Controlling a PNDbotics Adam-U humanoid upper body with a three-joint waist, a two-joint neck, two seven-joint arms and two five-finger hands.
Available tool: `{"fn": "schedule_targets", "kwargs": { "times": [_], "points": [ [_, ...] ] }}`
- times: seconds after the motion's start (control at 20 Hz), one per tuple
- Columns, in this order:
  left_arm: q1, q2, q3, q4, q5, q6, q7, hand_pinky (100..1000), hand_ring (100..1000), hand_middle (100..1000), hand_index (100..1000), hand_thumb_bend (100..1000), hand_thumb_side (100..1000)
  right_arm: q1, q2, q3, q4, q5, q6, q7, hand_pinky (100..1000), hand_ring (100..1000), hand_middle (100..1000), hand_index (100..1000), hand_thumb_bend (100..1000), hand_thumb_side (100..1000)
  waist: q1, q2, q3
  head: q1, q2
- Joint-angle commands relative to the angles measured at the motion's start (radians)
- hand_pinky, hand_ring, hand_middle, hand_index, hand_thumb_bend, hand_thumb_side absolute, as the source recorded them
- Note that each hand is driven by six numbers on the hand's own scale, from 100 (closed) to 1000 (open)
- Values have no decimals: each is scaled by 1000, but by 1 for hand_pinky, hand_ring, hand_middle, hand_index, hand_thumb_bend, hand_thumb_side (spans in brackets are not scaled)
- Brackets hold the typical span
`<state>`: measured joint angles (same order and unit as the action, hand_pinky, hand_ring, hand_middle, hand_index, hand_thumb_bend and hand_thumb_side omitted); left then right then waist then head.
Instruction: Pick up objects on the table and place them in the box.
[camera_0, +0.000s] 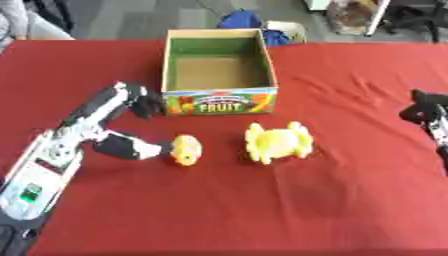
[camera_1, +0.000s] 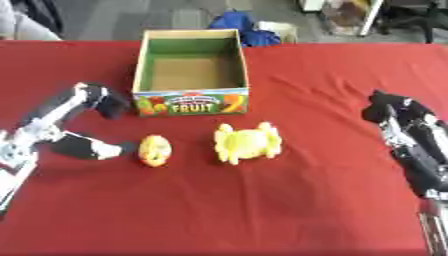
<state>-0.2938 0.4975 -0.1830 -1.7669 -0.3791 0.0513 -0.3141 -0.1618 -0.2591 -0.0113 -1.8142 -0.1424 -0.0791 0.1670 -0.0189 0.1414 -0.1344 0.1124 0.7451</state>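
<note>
- Bench (camera_0: 350, 210) wears a red cloth. Box (camera_0: 219, 65), open-topped with "FRUIT" printed on its near wall, stands toward the far edge, left of centre. It looks empty; its floor shows bare.
- Two items lie out on the cloth, in front of the box: a small yellow-orange fruit (camera_0: 185, 150) just below the box's near-left corner, and a larger pale-yellow toy (camera_0: 278, 142) beside it to the right, apart from it.
- Left robot hand (camera_0: 131, 120) is spread wide, nothing in it. Fingers (camera_0: 144, 102) reach up beside the box's left wall; thumb (camera_0: 131, 147) points at the fruit, its tip just beside it. Contact cannot be told.
- Right robot hand (camera_1: 389, 112) sits near the right edge, well apart from both items. Whether its fingers are curled or straight cannot be told; nothing is seen in it.
- Step in hand, as judged: left robot hand closing on the fruit.
- To do it well: bring the fingers down and round to the far side of the fruit so it sits between fingers and thumb before closing. The fruit looks round and may roll rightward toward the toy if the thumb nudges it first.
- Keep the fingers off the box wall; the box looks light and could slide.
- Lift above the rim before moving across, and release over the box's middle.
</note>
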Motion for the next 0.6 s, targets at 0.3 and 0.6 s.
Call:
{"fn": "schedule_targets", "kwargs": {
  "times": [0.3, 0.6],
  "points": [
    [-27, 15, -36, 28, -27, -12, -47, 611, 554, 552, 711, 618, 217, -9, -17, 1, -14, -2, -2, 4, 823, 1000, 570, 729, 100, 460, 1, -14, -2, 4, -11],
    [-32, 11, -53, 61, -55, -18, -68, 612, 556, 555, 713, 627, 211, -9, -16, 0, -14, -1, -2, 5, 823, 1000, 570, 729, 100, 461, 1, -13, -5, 2, -11]
  ]
}}
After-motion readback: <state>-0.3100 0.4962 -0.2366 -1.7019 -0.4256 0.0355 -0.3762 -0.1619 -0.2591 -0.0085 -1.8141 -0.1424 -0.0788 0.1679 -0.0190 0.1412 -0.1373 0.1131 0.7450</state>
